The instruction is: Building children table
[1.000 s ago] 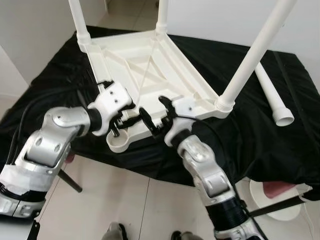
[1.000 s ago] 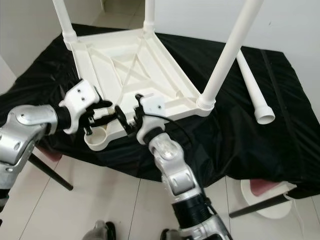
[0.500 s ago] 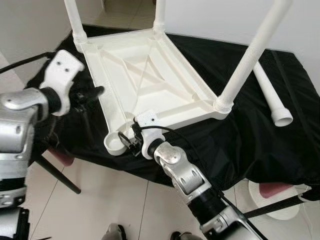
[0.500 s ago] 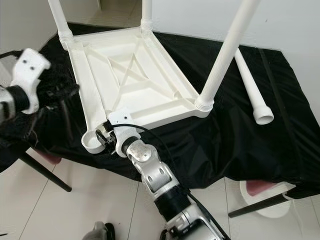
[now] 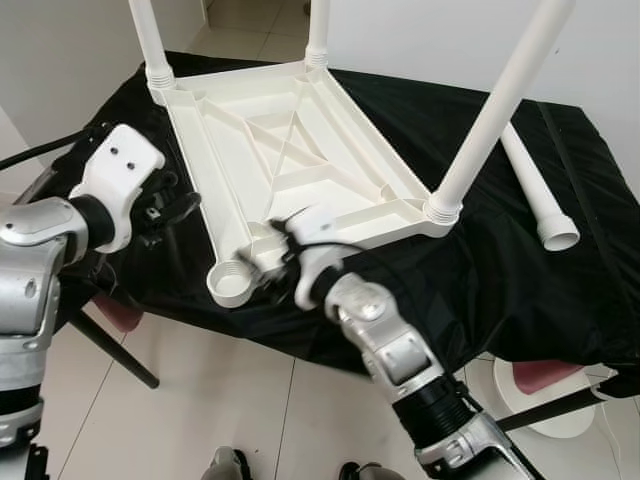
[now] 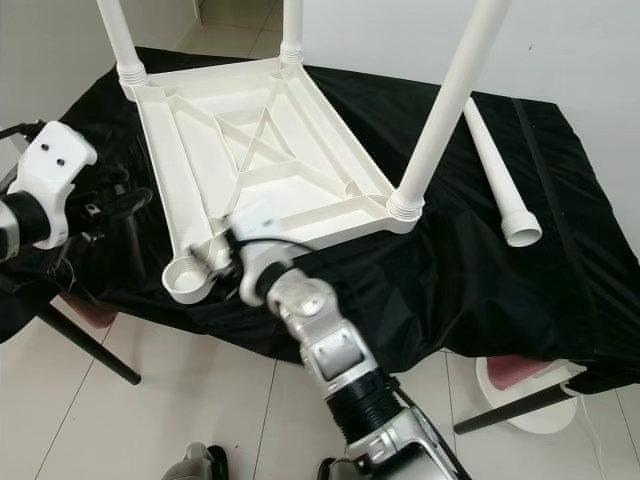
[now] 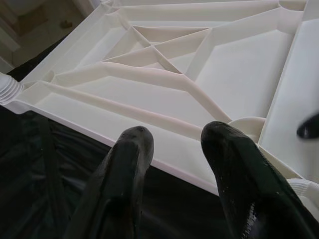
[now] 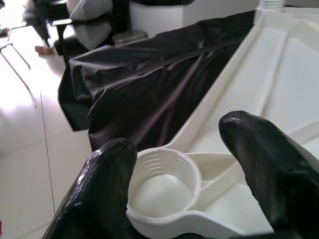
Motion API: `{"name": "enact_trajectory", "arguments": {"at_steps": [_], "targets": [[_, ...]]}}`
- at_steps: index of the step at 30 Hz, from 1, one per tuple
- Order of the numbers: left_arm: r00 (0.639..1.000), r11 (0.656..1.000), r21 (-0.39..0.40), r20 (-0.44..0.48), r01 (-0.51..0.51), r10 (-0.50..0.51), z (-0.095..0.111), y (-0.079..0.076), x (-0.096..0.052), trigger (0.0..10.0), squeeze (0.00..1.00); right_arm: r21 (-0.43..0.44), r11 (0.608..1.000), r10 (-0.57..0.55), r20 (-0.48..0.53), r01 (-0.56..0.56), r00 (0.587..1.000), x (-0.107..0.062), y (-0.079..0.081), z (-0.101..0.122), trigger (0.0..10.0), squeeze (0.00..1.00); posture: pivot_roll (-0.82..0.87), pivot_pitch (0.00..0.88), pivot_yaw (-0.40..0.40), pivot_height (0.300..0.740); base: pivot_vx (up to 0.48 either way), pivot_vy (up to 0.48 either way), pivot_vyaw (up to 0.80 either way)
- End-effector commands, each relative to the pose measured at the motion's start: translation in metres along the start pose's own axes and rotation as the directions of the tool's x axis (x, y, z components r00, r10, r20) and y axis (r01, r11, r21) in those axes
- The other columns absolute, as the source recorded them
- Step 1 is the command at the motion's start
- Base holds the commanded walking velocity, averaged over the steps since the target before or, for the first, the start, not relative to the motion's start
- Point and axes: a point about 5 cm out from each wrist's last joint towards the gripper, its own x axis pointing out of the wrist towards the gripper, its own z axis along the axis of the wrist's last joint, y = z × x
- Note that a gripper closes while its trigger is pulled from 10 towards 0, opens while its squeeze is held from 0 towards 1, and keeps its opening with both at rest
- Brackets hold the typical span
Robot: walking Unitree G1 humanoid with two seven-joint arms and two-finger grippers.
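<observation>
While the white table top (image 5: 290,150) lies upside down on the black cloth (image 5: 500,270) with three legs screwed in and standing up, the fourth leg (image 5: 535,190) lies loose on the cloth to its right. The right gripper (image 5: 268,262), blurred in the head views, sits at the empty corner socket (image 8: 164,181), its fingers (image 8: 259,149) spread to either side of it, seemingly not gripping. The left gripper (image 7: 174,149) hovers with fingers parted beside the top's left edge.

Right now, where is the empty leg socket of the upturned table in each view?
Left eye: near corner, beside the right gripper.
Right eye: near corner.
Left wrist: rim past the fingers.
Right wrist: between the fingers.
Shared landmark: black cloth.
</observation>
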Motion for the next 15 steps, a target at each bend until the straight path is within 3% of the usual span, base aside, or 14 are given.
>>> {"name": "enact_trajectory", "arguments": {"at_steps": [1,3,5,8,12,15], "targets": [[0.981,0.981,-0.014,-0.027,-0.191,0.191,-0.004,0.011,-0.001,10.0,0.00,-0.030,0.999,0.042,-0.074,-0.045,0.996,0.004,0.007,-0.009,10.0,0.00,0.03,0.160,-0.015,0.740,0.000,0.000,0.00],[0.980,0.980,-0.018,-0.024,-0.200,0.200,-0.002,0.011,-0.001,10.0,0.00,-0.035,0.999,0.033,-0.175,-0.040,0.984,0.009,0.009,-0.020,10.0,0.00,0.03,0.160,-0.016,0.740,0.000,0.000,0.00],[0.980,0.980,-0.018,-0.024,-0.200,0.200,-0.002,0.011,-0.001,10.0,0.00,-0.035,0.999,0.033,-0.175,-0.040,0.984,0.009,0.009,-0.020,10.0,0.00,0.03,0.160,-0.016,0.740,0.000,0.000,0.00],[0.979,0.979,-0.020,-0.026,-0.204,0.203,-0.002,0.010,-0.002,10.0,0.00,-0.031,0.999,-0.029,-0.258,0.022,0.966,0.005,-0.001,-0.031,10.0,0.00,0.04,0.160,-0.021,0.740,0.000,0.000,0.00],[0.978,0.978,-0.034,-0.035,-0.208,0.206,-0.004,0.008,-0.001,10.0,0.00,-0.085,0.993,-0.112,-0.362,0.087,0.925,-0.020,-0.020,-0.049,10.0,0.00,0.03,0.163,-0.023,0.740,0.000,0.000,0.00],[0.978,0.978,-0.036,-0.036,-0.207,0.206,-0.005,0.007,-0.001,10.0,0.00,-0.087,0.990,-0.133,-0.383,0.108,0.914,-0.028,-0.023,-0.053,10.0,0.00,0.02,0.166,-0.023,0.740,0.000,0.000,0.00]]}}
